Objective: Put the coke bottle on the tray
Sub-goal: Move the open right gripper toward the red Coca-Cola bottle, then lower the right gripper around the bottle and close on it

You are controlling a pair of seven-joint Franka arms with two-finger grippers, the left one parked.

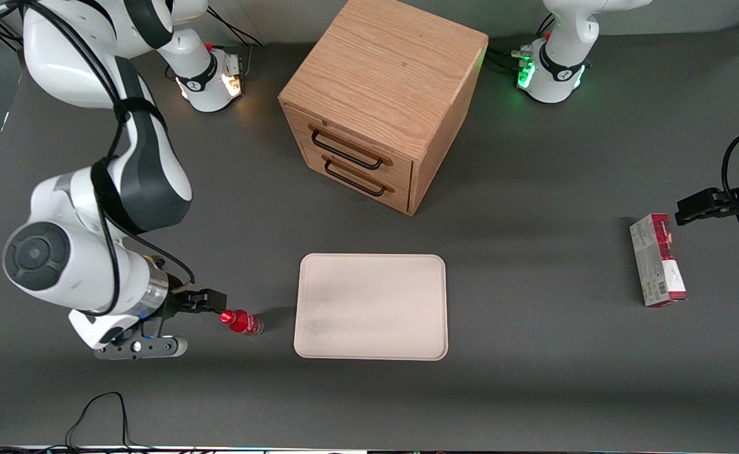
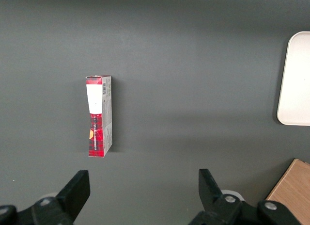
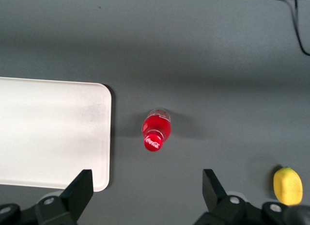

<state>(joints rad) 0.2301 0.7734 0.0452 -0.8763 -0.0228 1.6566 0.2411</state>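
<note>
Coke bottle (image 1: 241, 321) stands upright on the dark table, just beside the cream tray (image 1: 371, 307) and not on it. Red cap, red label, clear base partly hidden. The gripper (image 3: 144, 193) hangs above it, jaws spread wide, holding nothing.

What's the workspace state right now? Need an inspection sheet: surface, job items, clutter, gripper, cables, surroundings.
Surface: dark grey table, flat.
Job's things: coke bottle upright on the table, beside the tray, apart from it; tray bare.
Clutter: wooden two-drawer cabinet, drawers shut; red-and-grey carton toward the parked arm's end; yellow lump.
Grippers: gripper open, above the bottle, holding nothing.
Cables: black cable along the table's near edge.
Surroundings: second robot arm, pale wall behind the table, floor at left.
</note>
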